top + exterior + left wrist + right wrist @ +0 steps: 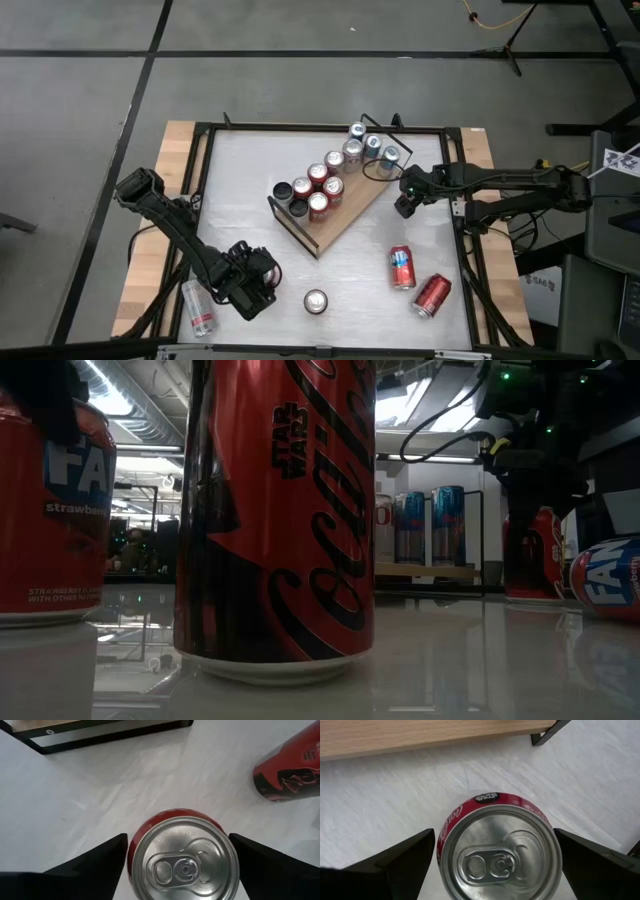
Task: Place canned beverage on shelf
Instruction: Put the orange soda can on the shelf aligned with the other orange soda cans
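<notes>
Hovering over two separate upright cans, both claws sit with fingers spread wide and nothing gripped. The left claw (262,285) is near the front of the table (240,200), its fingers either side of a standing red can (182,857) without visibly touching it. The right claw (404,203) hangs just off the right end of the shelf (330,222), straddling another red can (497,847) the same way. The shelf lies slantwise mid-table and already carries two rows of cans (335,170), with bare wood left along its near side. Four more cans lie or stand loose on the table.

The risk, as I judge it, is a finger clipping a can's rim while closing and knocking it over. The right can also stands near the shelf's wire rail (380,128), so a careless lift could snag there or bump the placed cans.
</notes>
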{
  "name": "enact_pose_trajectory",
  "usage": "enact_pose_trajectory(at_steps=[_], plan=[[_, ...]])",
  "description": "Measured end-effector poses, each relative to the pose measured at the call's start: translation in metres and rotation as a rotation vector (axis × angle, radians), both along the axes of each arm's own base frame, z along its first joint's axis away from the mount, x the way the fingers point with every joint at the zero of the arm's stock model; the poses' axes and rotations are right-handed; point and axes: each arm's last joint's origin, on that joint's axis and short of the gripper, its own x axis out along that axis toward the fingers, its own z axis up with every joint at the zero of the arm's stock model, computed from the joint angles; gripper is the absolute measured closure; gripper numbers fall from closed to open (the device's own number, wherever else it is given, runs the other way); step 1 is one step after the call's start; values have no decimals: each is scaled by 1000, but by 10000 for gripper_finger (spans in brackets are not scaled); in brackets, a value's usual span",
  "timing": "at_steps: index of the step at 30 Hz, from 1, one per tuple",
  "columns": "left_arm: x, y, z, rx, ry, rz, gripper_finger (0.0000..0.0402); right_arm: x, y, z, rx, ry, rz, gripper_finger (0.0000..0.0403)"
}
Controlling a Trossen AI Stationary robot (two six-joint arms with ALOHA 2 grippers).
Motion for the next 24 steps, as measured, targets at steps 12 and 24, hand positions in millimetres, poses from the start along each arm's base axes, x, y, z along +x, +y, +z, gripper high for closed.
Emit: enact_pose_trajectory(at_steps=[12, 24], plan=[[1, 2, 0, 13, -6, 2, 131, 0, 0, 0, 0, 0, 0, 13], [7, 8, 1, 37, -8, -6, 130, 0, 0, 0, 0, 0, 0, 13]])
